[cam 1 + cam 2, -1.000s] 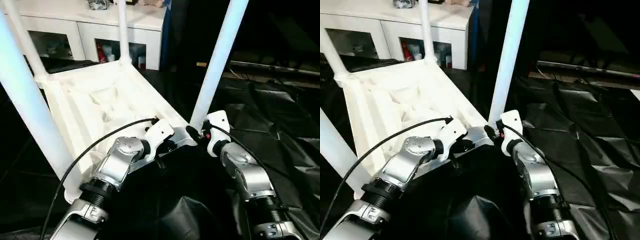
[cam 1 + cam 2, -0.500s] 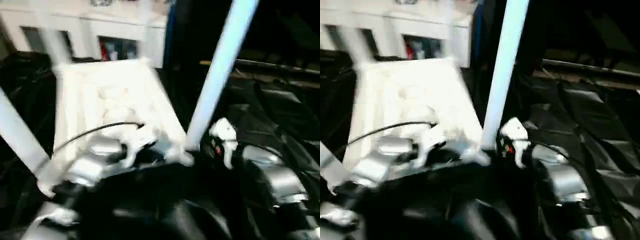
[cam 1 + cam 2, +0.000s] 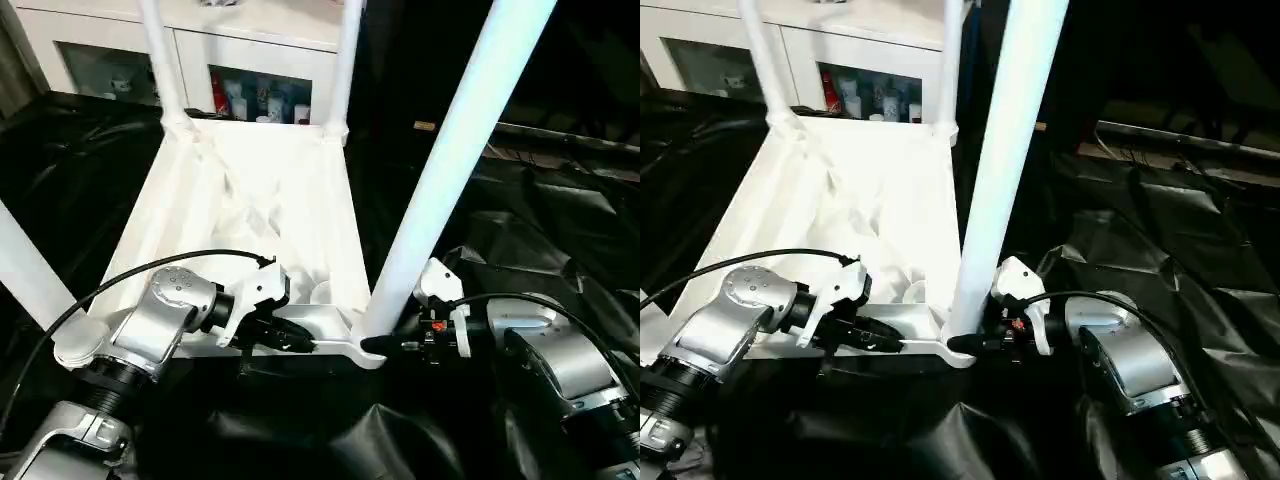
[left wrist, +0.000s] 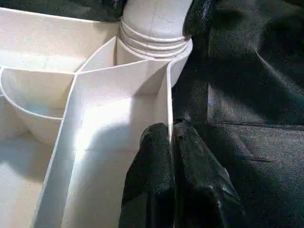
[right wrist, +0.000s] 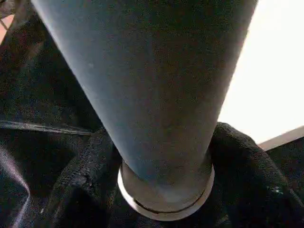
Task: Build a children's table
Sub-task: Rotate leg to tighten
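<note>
Seemingly all four legs are seated; the left gripper (image 3: pixel 290 338) is clamped on the tabletop (image 3: pixel 250 210) rim, the right gripper (image 5: pixel 164 190) around the near leg (image 3: pixel 450 160) at lower centre.

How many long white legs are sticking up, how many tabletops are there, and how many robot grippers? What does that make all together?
Long white cylindrical plastic legs: 4
White ribbed rectangular plastic tabletop: 1
Black robot grippers, left gripper and right gripper: 2
Total: 7

White kids' table (image 3: pixel 250 215) upside-down, 4 legs up.
</note>
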You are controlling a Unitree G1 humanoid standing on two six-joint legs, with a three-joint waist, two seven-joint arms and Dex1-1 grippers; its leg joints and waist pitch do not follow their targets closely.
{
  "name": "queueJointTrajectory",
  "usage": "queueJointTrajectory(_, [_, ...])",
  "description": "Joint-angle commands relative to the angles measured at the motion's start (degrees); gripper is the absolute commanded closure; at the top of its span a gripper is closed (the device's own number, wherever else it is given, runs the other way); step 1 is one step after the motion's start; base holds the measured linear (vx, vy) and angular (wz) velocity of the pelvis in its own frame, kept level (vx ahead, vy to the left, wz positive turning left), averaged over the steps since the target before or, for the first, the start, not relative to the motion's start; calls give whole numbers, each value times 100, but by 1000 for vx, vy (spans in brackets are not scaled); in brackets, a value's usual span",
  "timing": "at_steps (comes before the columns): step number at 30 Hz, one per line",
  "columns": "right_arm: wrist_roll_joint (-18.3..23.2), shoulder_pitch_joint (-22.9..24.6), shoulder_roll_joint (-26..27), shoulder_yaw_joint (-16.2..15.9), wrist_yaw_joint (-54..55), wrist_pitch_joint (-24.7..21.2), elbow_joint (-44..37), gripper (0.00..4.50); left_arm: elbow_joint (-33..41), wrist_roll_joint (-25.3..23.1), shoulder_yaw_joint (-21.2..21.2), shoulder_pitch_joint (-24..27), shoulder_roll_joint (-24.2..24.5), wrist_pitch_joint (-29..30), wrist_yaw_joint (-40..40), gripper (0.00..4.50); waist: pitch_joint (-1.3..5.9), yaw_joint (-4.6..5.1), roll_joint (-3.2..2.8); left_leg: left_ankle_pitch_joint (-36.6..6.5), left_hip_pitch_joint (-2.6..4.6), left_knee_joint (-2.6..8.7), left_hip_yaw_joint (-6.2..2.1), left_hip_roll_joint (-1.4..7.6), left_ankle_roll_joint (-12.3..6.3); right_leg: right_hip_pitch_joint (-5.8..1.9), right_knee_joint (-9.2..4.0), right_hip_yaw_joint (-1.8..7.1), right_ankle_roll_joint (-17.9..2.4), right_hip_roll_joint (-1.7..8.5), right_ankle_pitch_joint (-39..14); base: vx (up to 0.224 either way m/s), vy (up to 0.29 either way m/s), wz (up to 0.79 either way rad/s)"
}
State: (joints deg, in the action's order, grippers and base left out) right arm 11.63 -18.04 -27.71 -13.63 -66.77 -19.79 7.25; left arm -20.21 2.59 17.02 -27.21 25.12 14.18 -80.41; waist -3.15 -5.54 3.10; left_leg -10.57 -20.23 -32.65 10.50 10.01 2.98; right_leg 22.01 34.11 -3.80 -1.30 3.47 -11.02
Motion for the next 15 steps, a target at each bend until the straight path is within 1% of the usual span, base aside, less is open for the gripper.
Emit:
queueJointTrajectory(1, [92,30,-1,-142,-132,-54,-89,181,189,271,138,-74,-145,-60,-200,450,309,-2,-15,-885,63,356,-125,392,-288,-235,-345,331,-1277,560,-896,0,0,0])
queueJointTrajectory(2, [100,33,3,-142,-138,-60,-91,198,192,278,142,-74,-144,-59,-206,450,313,-6,-22,-867,65,353,-126,392,-291,-237,-342,331,-1282,561,-870,0,0,0])
queueJointTrajectory(7, [192,94,39,-127,-170,-151,-133,213,210,295,135,-65,-142,-67,-211,450,319,-17,-18,-788,63,344,-125,391,-325,-246,-326,326,-1306,553,-741,0,0,0])
queueJointTrajectory(13, [256,191,131,-92,-67,-221,-138,215,263,308,120,-24,-142,-29,-170,450,316,-31,-12,-825,59,343,-123,387,-305,-246,-335,326,-1277,560,-858,0,0,0])
queueJointTrajectory(15, [264,213,267,-8,168,-239,-28,215,322,320,98,33,-166,6,-81,450,325,-29,-14,-813,61,344,-129,392,-292,-243,-326,325,-1276,565,-843,0,0,0])
